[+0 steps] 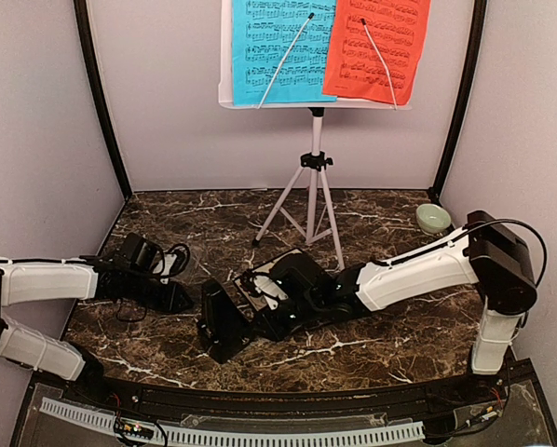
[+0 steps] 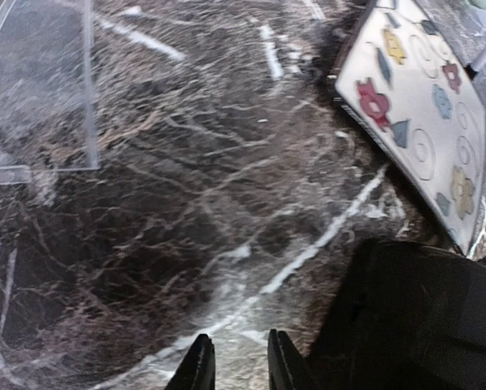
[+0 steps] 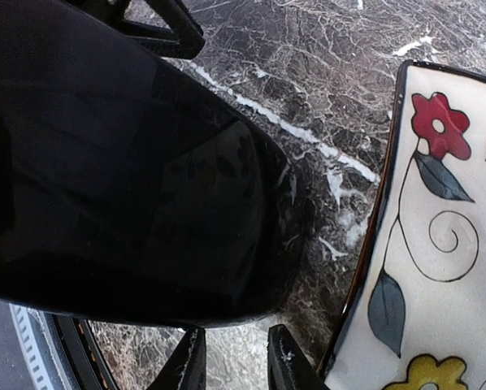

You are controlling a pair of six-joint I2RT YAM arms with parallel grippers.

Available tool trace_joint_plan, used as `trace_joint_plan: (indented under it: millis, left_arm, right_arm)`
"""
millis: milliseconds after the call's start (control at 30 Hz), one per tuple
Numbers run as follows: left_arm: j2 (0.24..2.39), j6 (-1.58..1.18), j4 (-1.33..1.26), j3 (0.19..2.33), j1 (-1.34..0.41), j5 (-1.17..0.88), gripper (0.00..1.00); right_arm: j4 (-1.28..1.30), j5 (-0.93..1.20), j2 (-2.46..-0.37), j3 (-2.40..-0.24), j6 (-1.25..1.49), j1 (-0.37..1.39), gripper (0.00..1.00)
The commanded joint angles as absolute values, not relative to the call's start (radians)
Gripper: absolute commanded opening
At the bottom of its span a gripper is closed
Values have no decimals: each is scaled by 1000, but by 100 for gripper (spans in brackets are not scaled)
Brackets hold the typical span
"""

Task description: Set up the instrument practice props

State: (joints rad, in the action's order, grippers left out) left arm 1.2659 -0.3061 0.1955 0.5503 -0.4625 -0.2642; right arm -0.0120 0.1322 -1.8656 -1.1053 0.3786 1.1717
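Note:
The white music stand (image 1: 314,177) rises on its tripod at the back, with the blue sheet (image 1: 277,51) and the red sheet (image 1: 376,47) on its desk under two wire clips. The black metronome (image 1: 224,321) sits on the marble near the front, between my two grippers. My left gripper (image 1: 174,298) is just left of it; its jaws (image 2: 235,366) stand narrowly apart with only marble between them, and the metronome (image 2: 414,317) lies to their right. My right gripper (image 3: 235,361) is also slightly open and empty, close to the right of the metronome (image 3: 121,162).
A square floral tile (image 1: 258,282) lies under my right wrist, right of the metronome, and also shows as the tile (image 2: 422,114) and the tile (image 3: 438,244). A small green bowl (image 1: 433,219) sits at the back right. A clear plastic panel (image 2: 40,89) lies near my left gripper.

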Motion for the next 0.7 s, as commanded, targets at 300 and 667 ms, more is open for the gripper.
trace_joint_plan:
  millis: [300, 667]
  left_arm:
    - [1153, -401, 60, 432, -554, -313, 22]
    - [1071, -442, 4, 370, -593, -342, 21]
  right_arm:
    - [-41, 89, -1973, -1261, 357, 1152, 27]
    - [-53, 135, -2057, -1406, 335, 1116, 28]
